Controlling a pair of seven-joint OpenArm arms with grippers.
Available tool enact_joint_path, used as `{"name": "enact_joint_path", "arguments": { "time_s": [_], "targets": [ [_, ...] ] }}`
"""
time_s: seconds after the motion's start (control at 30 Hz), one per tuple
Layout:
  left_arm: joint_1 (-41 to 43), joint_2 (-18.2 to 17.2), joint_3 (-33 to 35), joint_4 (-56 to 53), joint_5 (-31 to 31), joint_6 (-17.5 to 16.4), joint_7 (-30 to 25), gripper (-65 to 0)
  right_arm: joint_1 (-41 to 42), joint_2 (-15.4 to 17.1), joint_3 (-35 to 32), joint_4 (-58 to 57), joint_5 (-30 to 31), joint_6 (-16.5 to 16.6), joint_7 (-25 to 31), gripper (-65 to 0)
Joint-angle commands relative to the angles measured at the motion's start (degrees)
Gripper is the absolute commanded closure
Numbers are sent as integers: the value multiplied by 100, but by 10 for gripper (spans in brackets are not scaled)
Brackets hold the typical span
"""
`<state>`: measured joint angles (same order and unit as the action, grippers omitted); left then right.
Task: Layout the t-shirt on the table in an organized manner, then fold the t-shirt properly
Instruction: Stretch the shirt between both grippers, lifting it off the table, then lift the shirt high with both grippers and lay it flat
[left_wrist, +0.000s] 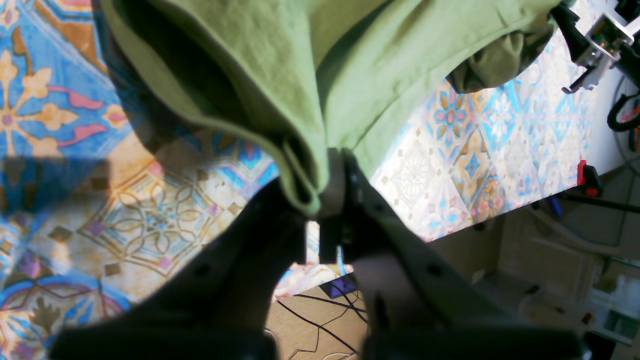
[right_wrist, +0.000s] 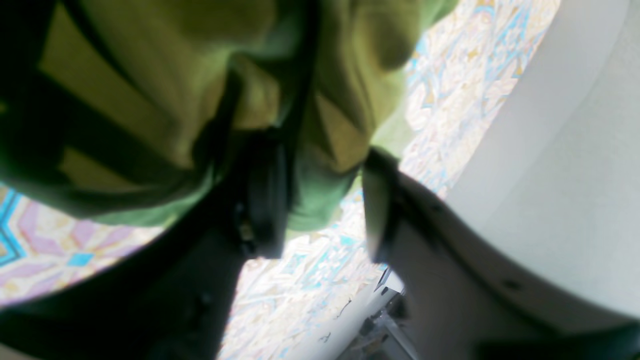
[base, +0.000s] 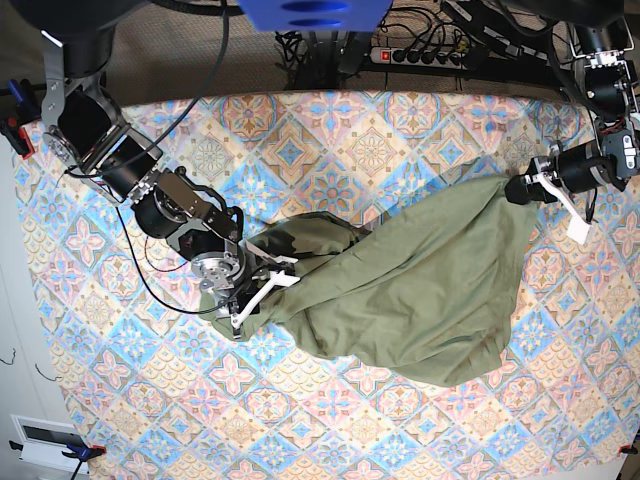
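The olive-green t-shirt (base: 420, 280) lies bunched and stretched across the middle-right of the patterned table (base: 330, 140). My left gripper (base: 516, 189) is at the shirt's far right tip. In the left wrist view it (left_wrist: 332, 200) is shut on a fold of the t-shirt (left_wrist: 300, 60) and holds it above the table (left_wrist: 150, 220). My right gripper (base: 272, 278) is at the shirt's left end. In the right wrist view it (right_wrist: 322, 210) has its jaws apart, with a bunch of t-shirt (right_wrist: 150, 100) hanging between them over the table (right_wrist: 450, 100).
A power strip (base: 420, 55) and cables lie beyond the table's far edge. Red clamps (base: 18, 135) (left_wrist: 587, 177) grip the table edges. A white wall (right_wrist: 550, 150) runs along the table's side. A white box (base: 45, 440) sits off the near left corner.
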<state>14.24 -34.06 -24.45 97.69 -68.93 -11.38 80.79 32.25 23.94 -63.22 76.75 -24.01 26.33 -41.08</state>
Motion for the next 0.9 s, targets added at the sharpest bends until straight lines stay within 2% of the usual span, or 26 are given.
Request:
{"name": "enact_joint_path", "arguments": {
  "time_s": [0.0,0.1,0.3,0.53,0.67,0.87],
  "targets": [
    [-145,-114,-56,73,-92,-10,-79,0,173,19,102,66,-83,-79,-2,-143],
    [-303,-106,-65,73,-101,-10,-79,0,173,19,366,110,-83,-79,-37,0],
    [-787,220,-74,73,-92,-10,-79,0,146,28,1113,444,-74,-70,-46,-6],
    [-1815,729,-74,55,-83,-10,-79,0,155,151,2054,532,-21,-61,-46,-6],
    [-2703,773,-65,-648,-83,-10,-79,0,270,379,2731,514,709,-61,-2,-6],
    [-4453,782,-39,-2239,-145,-10,-79,0,1324,599,3135,118,1711,-52,16,-6]
  ]
}}
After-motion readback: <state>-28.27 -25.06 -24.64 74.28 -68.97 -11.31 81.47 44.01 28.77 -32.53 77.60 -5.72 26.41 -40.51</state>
